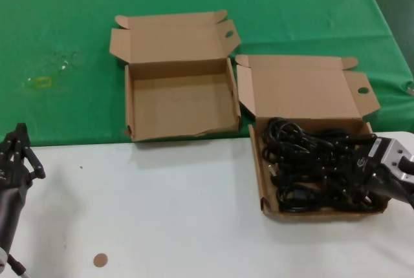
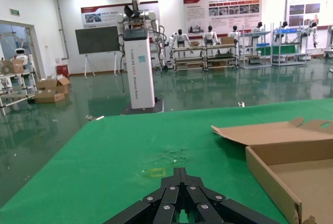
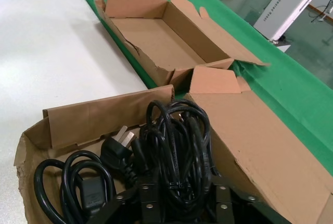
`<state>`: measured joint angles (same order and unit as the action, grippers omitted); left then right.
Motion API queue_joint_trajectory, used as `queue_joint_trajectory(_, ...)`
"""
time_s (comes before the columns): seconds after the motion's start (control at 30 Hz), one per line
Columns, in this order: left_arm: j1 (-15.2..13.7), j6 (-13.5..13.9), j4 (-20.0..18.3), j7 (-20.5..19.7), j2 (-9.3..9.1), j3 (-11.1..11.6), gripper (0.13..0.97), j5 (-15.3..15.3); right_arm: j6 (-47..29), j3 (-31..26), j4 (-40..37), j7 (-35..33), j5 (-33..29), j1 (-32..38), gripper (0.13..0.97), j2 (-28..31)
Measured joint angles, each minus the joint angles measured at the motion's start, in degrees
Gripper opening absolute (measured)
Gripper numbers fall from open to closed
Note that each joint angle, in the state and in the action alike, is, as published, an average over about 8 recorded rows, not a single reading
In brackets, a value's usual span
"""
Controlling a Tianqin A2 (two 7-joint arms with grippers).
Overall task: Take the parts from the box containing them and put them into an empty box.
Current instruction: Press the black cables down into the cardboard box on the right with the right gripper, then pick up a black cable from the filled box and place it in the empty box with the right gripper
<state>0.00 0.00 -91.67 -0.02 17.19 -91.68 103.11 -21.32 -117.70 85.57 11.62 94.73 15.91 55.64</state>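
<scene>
Nothing moved yet: all power cords [image 1: 317, 165] sit in the full box [image 1: 266, 195], lower right. Empty box [image 1: 132, 106] at centre holds nothing. My right tool [image 1: 367, 178] straddles a bundle, closure unclear. Left tool [image 1: 18, 152] parked lower left, pinched together.

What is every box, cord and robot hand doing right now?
Ragged-rimmed brown cardboard box: lid open, empty.
Straight-rimmed brown cardboard box: lid open, full of cords.
Black coiled power cords: piled inside.
Right gripper: down among the cords.
Left gripper: idle over the white table.
</scene>
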Motion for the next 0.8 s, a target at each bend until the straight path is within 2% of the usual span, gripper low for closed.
queue_joint_trajectory(0.17,0.00,0.00,0.00,0.00,0.00,0.00,0.144,0.00,-1.49,1.65,0.07,0.69,-2.01,-0.47,0.342,-1.06)
queue_joint_trajectory(0.47,0.00,0.00,0.00,0.00,0.00,0.00,0.144,0.00,-3.07,4.46,1.66,2.75,-5.58,-1.73,0.241,-2.14)
queue_joint_trajectory(0.8,0.00,0.00,0.00,0.00,0.00,0.00,0.144,0.00,-4.43,8.19,3.88,2.52,-6.87,-2.81,0.237,-2.34)
